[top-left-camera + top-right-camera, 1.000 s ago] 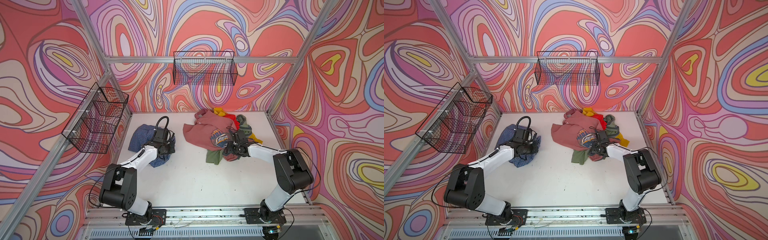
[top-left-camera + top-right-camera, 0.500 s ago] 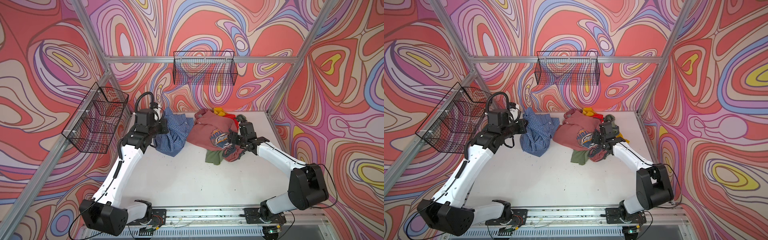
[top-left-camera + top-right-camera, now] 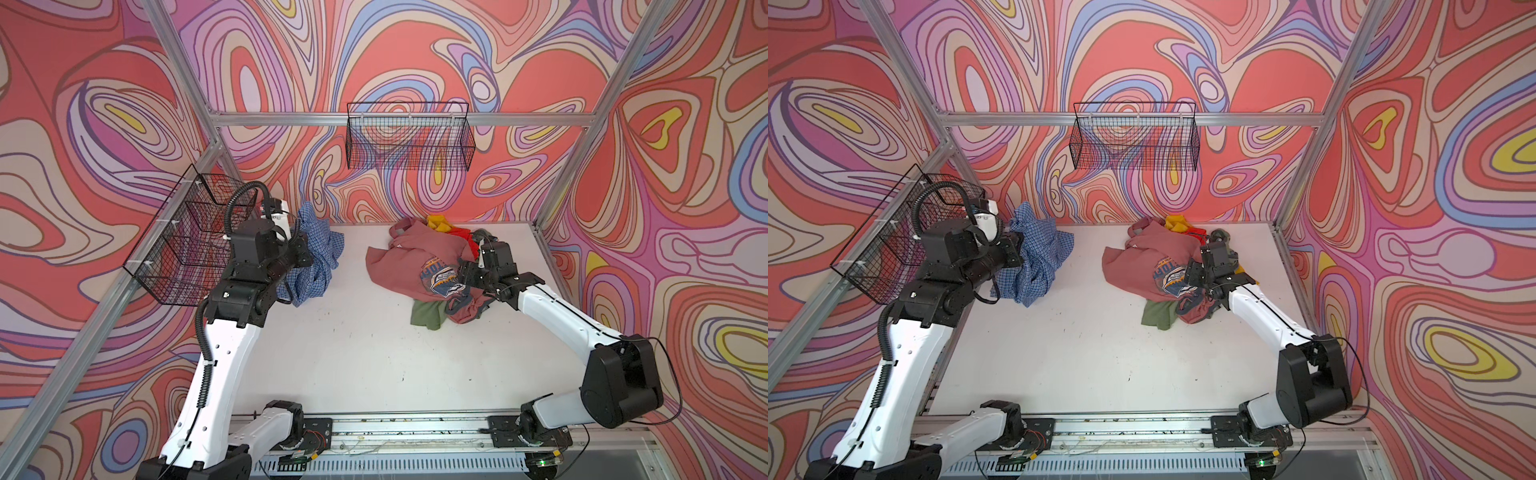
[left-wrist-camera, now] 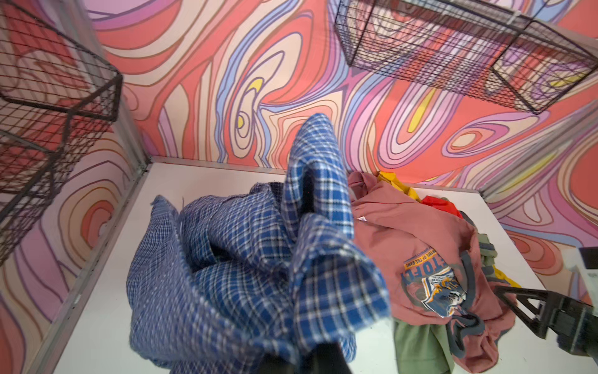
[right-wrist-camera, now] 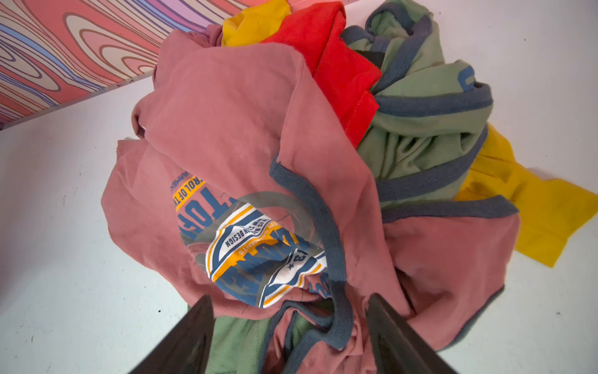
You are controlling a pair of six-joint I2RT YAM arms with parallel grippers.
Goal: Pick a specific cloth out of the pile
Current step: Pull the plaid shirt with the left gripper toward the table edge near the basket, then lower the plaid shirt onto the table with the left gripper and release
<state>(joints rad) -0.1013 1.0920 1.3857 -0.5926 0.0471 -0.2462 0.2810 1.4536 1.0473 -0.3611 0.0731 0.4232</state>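
The cloth (image 3: 318, 255), a blue and white checked shirt, hangs bunched above the table's back left corner in both top views (image 3: 1040, 253). My left gripper (image 3: 302, 254) is shut on it, and its fingers are buried in the fabric in the left wrist view (image 4: 310, 356). The pile (image 3: 432, 257) lies at the back right. A dusty-pink printed T-shirt (image 5: 233, 136) is on top, with olive-green (image 3: 426, 313), red and yellow pieces around it. My right gripper (image 5: 289, 299) hovers open just over the pink T-shirt's collar (image 3: 1192, 274), holding nothing.
A wire basket (image 3: 187, 241) hangs on the left wall right behind my left arm. Another wire basket (image 3: 409, 137) hangs on the back wall. The white table (image 3: 353, 353) lies between cloth and pile. Aluminium posts mark the corners.
My left arm lifted the checked cloth off the table and carried it up and back toward the left wall basket. My right gripper rose off the pile and opened a little wider.
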